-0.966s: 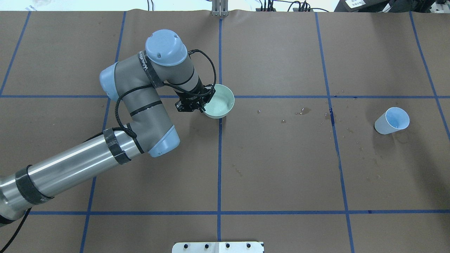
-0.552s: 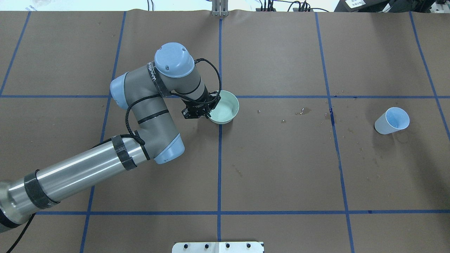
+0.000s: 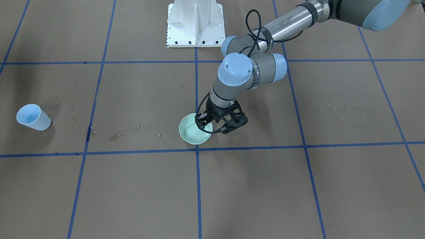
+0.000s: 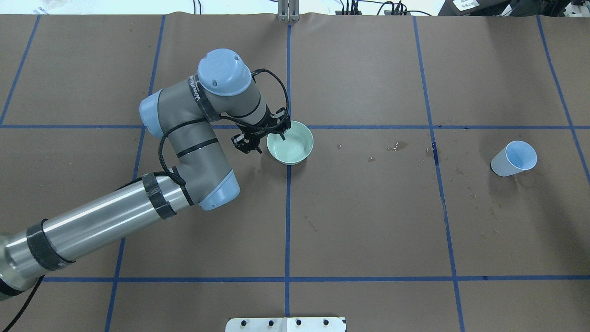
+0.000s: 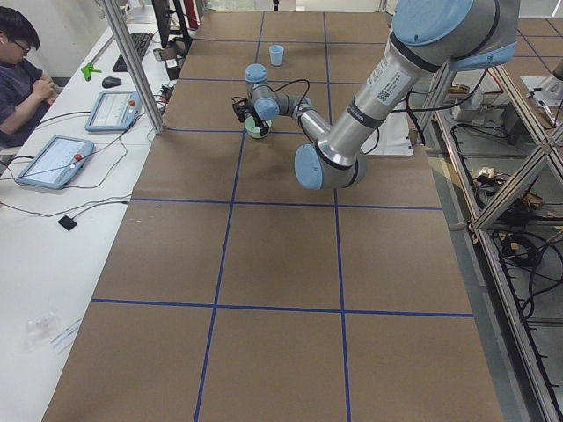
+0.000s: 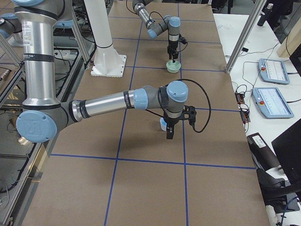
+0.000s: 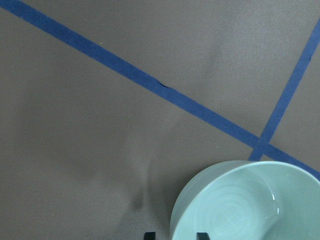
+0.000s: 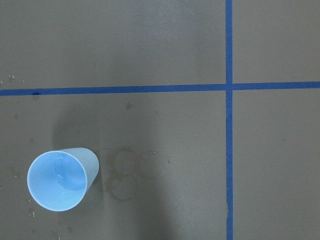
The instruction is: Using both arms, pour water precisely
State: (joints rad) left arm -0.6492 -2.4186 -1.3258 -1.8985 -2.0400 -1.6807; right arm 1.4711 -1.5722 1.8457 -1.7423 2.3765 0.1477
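The left gripper [image 4: 262,139] stands open astride the rim of the mint-green bowl [image 4: 291,148] (one finger inside, one outside), where the water [image 7: 265,210] shows only as a faint sheen. The right gripper [image 6: 170,134] hangs near the pale blue cup [image 8: 60,179]; its jaws are open

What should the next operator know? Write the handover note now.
Left gripper: jaws open, straddling the green bowl's rim; bowl stands on the table.
Right gripper: near the upright blue cup; jaws open.
Water: faint sheen in the bowl; spilled drops between bowl and cup.
Done: left gripper has let go of the bowl. Left: probably move the left gripper clear of the bowl.
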